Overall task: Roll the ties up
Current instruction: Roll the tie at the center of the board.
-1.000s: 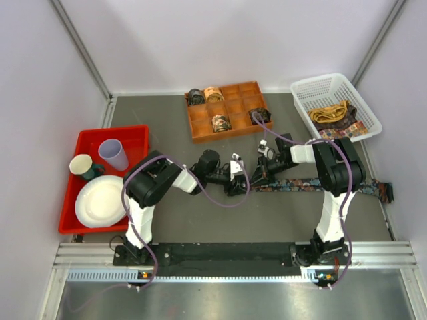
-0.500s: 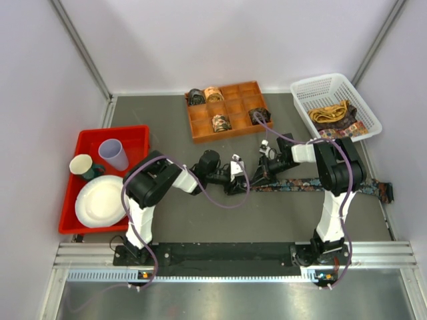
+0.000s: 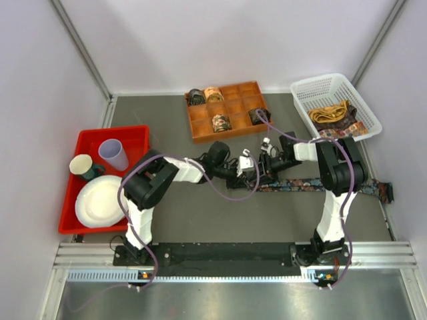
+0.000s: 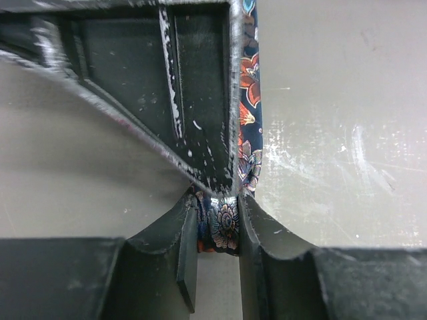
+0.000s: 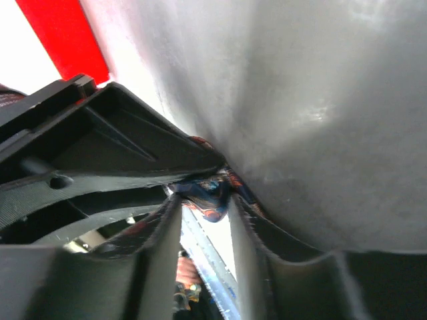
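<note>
Tie [image 4: 250,80], dark floral, pinched by left gripper [image 4: 218,233]; right gripper [image 5: 203,200] straddles it

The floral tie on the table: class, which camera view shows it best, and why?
Top external: the floral tie lies stretched along the table from the jaws to the right edge, nearly whole. Left wrist shows only a narrow patterned strip running down into the jaws; right wrist shows just a crumpled bit.

Light: bright, even overhead | Wrist views: close-up blur — sheen on table [image 4: 333,153]
</note>
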`<state>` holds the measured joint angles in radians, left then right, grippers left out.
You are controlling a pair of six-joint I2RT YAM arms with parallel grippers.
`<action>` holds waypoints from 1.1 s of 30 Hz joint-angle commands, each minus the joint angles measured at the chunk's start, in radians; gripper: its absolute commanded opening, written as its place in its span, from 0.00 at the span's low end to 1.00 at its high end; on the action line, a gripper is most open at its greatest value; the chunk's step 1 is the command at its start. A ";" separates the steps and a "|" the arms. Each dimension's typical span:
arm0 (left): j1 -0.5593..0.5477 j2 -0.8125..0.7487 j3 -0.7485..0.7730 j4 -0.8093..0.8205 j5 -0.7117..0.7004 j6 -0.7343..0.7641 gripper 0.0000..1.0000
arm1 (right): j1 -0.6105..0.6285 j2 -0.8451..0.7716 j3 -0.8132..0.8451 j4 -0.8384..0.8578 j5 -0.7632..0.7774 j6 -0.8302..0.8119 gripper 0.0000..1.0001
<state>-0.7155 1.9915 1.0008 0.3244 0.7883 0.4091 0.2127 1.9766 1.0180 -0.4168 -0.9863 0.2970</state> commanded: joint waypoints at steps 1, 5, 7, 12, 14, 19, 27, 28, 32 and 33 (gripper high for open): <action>-0.032 0.020 0.039 -0.402 -0.245 0.144 0.14 | -0.016 -0.039 0.004 -0.056 0.132 -0.119 0.41; -0.053 0.012 0.084 -0.515 -0.319 0.158 0.14 | -0.032 -0.059 -0.002 -0.082 0.063 -0.139 0.42; -0.067 0.000 0.093 -0.548 -0.346 0.155 0.16 | -0.032 -0.064 -0.010 -0.074 0.038 -0.131 0.41; -0.128 0.018 0.160 -0.637 -0.443 0.160 0.18 | -0.030 -0.055 -0.021 -0.004 -0.008 -0.073 0.34; -0.133 0.023 0.185 -0.672 -0.457 0.155 0.18 | -0.032 -0.070 -0.024 0.004 -0.008 -0.070 0.33; -0.151 0.027 0.217 -0.723 -0.497 0.169 0.18 | -0.026 -0.082 -0.032 0.041 -0.034 -0.033 0.35; -0.160 0.049 0.233 -0.762 -0.509 0.163 0.18 | -0.006 -0.119 -0.042 0.052 -0.037 -0.012 0.33; -0.160 0.049 0.231 -0.760 -0.508 0.163 0.18 | -0.006 -0.124 -0.045 0.067 -0.034 -0.001 0.33; -0.163 0.058 0.239 -0.763 -0.508 0.160 0.18 | 0.020 -0.095 -0.038 0.081 -0.029 0.010 0.33; -0.164 0.064 0.242 -0.763 -0.508 0.160 0.19 | 0.027 -0.079 -0.038 0.087 -0.023 0.010 0.32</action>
<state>-0.8795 1.9732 1.2709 -0.2390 0.3527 0.5568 0.2062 1.9125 0.9730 -0.3813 -0.9916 0.2924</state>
